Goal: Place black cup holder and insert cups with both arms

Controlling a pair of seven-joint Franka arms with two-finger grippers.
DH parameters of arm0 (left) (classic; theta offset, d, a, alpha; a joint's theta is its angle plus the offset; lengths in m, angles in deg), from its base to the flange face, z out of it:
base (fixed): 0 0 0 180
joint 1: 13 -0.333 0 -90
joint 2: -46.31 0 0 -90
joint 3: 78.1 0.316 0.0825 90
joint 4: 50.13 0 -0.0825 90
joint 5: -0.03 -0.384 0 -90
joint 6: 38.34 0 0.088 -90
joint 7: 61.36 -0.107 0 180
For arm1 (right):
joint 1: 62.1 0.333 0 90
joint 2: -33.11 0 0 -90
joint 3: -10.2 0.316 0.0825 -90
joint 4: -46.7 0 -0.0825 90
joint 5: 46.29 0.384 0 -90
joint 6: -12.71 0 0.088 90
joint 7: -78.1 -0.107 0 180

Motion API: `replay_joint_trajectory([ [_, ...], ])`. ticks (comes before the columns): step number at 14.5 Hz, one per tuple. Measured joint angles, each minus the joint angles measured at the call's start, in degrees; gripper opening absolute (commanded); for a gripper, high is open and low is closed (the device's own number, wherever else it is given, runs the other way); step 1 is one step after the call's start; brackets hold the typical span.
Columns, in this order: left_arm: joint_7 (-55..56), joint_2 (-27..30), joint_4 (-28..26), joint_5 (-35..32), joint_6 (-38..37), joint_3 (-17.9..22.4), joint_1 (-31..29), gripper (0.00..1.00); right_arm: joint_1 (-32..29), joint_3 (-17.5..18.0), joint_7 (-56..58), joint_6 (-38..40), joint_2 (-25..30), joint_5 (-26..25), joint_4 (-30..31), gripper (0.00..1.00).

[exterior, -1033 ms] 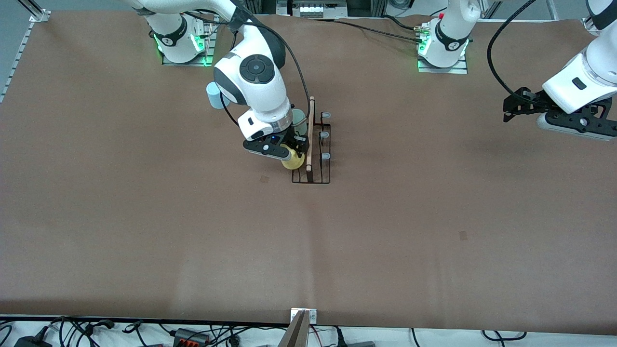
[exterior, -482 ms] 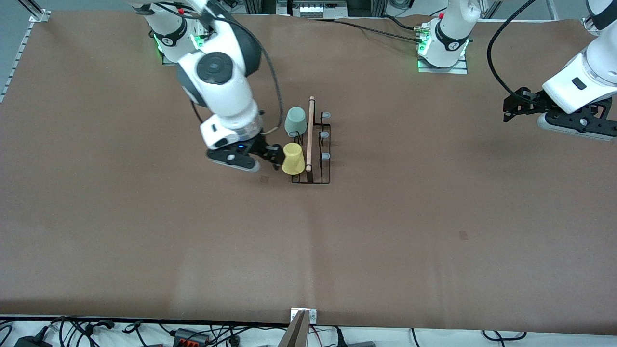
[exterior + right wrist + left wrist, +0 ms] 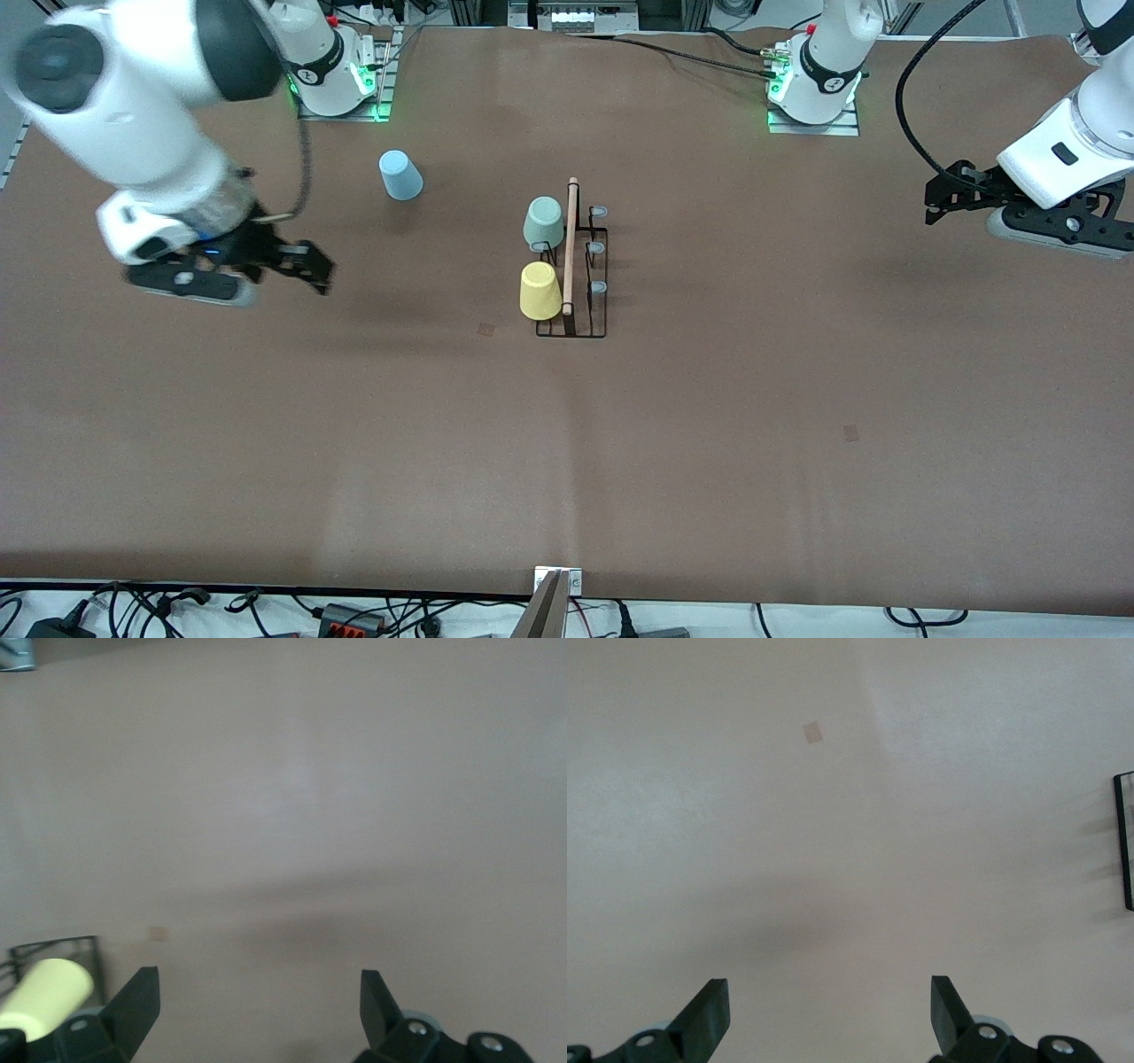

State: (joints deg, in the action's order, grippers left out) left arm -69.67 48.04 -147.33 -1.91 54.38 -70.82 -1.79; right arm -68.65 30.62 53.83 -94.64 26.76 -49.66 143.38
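The black cup holder stands mid-table with the pale green cup and the yellow cup on its prongs toward the right arm's end, while the three grey-tipped prongs toward the left arm's end stand bare. The light blue cup stands alone near the right arm's base, well apart from the holder. The right gripper and left gripper, jaws spread, hang over bare table near their own ends.

Brown-covered table, tangled cables along its edge nearest the front camera.
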Motion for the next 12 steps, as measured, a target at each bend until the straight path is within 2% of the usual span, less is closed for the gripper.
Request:
replay_joint_trajectory([
  [4, 0.0, 0.0, 0.0, 0.0, 0.0, 0.0, 0.0, 1.00, -1.4, -13.7, 11.6, 3.5, 2.0, 4.8, -1.1, 1.00],
  [6, 0.0, 0.0, 0.0, 0.0, 0.0, 0.0, 0.0, 1.00, -1.4, -17.9, 12.8, 6.8, 2.2, 4.9, -3.9, 1.00],
  [9, 0.0, 0.0, 0.0, 0.0, 0.0, 0.0, 0.0, 1.00, 0.7, -20.6, 13.0, 13.0, 2.2, 3.3, -8.5, 1.00],
  [12, 0.0, 0.0, 0.0, 0.0, 0.0, 0.0, 0.0, 1.00, 2.8, -20.8, 13.0, 14.9, 1.9, 2.7, -9.4, 1.00],
])
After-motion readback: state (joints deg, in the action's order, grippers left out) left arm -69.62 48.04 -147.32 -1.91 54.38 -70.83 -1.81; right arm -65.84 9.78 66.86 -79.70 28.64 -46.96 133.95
